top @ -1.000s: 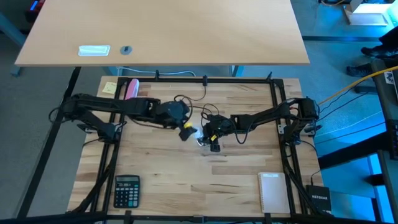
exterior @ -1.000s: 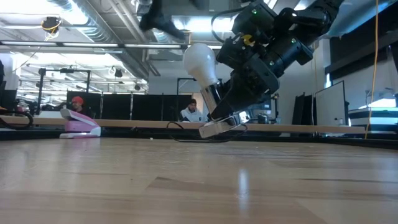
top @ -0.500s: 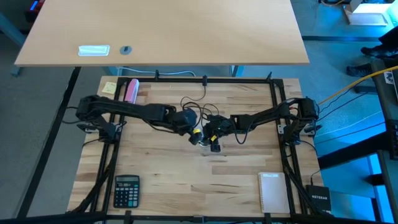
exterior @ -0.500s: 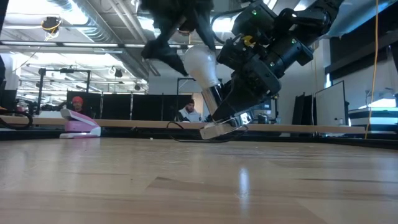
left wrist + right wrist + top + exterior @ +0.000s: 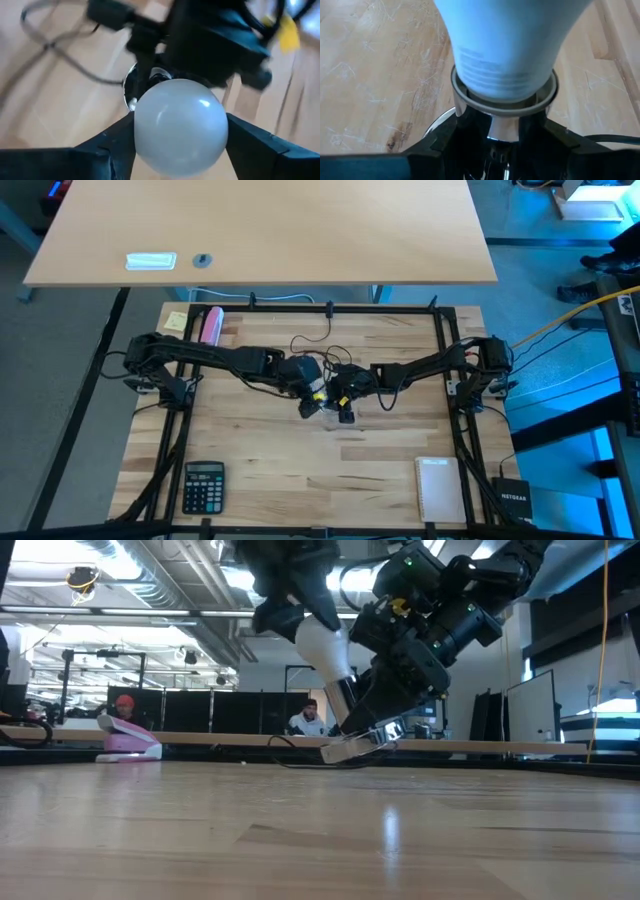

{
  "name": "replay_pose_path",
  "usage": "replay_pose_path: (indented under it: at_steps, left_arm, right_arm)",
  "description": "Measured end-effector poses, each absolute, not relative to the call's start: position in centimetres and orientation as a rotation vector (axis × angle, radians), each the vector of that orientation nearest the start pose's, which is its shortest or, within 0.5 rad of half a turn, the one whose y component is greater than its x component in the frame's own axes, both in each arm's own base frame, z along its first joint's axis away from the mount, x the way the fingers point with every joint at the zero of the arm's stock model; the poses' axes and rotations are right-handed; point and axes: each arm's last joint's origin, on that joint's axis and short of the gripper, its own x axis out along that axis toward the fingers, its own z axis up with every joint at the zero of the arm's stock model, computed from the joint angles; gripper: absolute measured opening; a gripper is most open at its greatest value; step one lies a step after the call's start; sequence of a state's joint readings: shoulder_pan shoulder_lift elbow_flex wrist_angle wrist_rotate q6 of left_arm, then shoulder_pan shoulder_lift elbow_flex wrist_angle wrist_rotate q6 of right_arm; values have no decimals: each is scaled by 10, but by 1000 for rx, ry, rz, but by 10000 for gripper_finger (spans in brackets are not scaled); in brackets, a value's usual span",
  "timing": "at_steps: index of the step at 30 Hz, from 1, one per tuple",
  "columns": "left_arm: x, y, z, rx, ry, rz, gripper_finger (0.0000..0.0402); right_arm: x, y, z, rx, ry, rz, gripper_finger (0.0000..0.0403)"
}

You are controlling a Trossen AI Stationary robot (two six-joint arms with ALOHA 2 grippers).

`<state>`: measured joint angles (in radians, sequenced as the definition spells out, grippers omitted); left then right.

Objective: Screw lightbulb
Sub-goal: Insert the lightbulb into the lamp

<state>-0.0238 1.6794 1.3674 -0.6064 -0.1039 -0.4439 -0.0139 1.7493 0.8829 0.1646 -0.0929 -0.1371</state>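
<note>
The white lightbulb (image 5: 322, 644) stands tilted at the table's middle, with its narrow end in the round silver socket (image 5: 503, 101). A black cord (image 5: 312, 346) runs from the socket toward the far edge. My left gripper (image 5: 314, 392) reaches in from the table's left and is part open around the bulb's round globe (image 5: 180, 127). My right gripper (image 5: 341, 400) comes from the table's right and is shut on the socket below the bulb. The socket's flat foot (image 5: 350, 747) is tipped and sits low over the wood; whether it touches the table I cannot tell. My left gripper has the bulb's round globe (image 5: 145, 125) between its two fingers (image 5: 116, 142), one on each side at its widest part. The fingers come down on it slanting from above and from the table's left. The bulb leans, its narrow end down in the socket. My right gripper pinches the socket's body just below its silver rim (image 5: 470, 106) between its two fingers (image 5: 442, 142), one on each side. It comes slanting from the table's right. The socket is tilted, its open end up with the bulb's neck (image 5: 505, 60) in it.
A calculator (image 5: 204, 485) lies near the front left and a white pad (image 5: 437, 488) near the front right. A pink-and-white object (image 5: 210, 323) and a yellow note (image 5: 177, 321) lie at the far left. People sit in the room beyond the table (image 5: 308, 718).
My left gripper has moved down, onto the bulb. Its fingers first stood open above the globe and have now partly closed around it. The bulb, the socket and my right gripper have stayed where they were.
</note>
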Motion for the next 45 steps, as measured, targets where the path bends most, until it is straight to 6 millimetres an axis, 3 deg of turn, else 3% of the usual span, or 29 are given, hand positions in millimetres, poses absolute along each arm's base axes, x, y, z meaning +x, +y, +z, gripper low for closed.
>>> replay_pose_path:
  at_steps: [4,9,17,19,22,33,40,45]
  left_arm:
    - [358,-6,271,-5,920,100,248]
    - [357,-6,270,571,934,-198,267]
    - [356,-5,269,1441,839,-633,276]
    - [355,-6,269,1576,818,-712,276]
    - [354,-7,269,1639,809,-763,276]
    - [353,-13,269,1532,831,-717,282]
    - [356,-15,271,1509,815,-664,346]
    - [347,-19,280,1382,916,-478,380]
  right_arm:
    - [346,-2,154,-98,678,142,180]
    - [346,-1,154,-104,677,145,180]
    - [345,4,153,-50,688,146,180]
    - [345,3,153,-27,690,139,180]
    - [345,3,153,-31,690,131,180]
    - [345,3,153,-19,696,125,180]
    - [346,3,154,-18,693,121,180]
    - [345,3,154,-21,698,113,180]
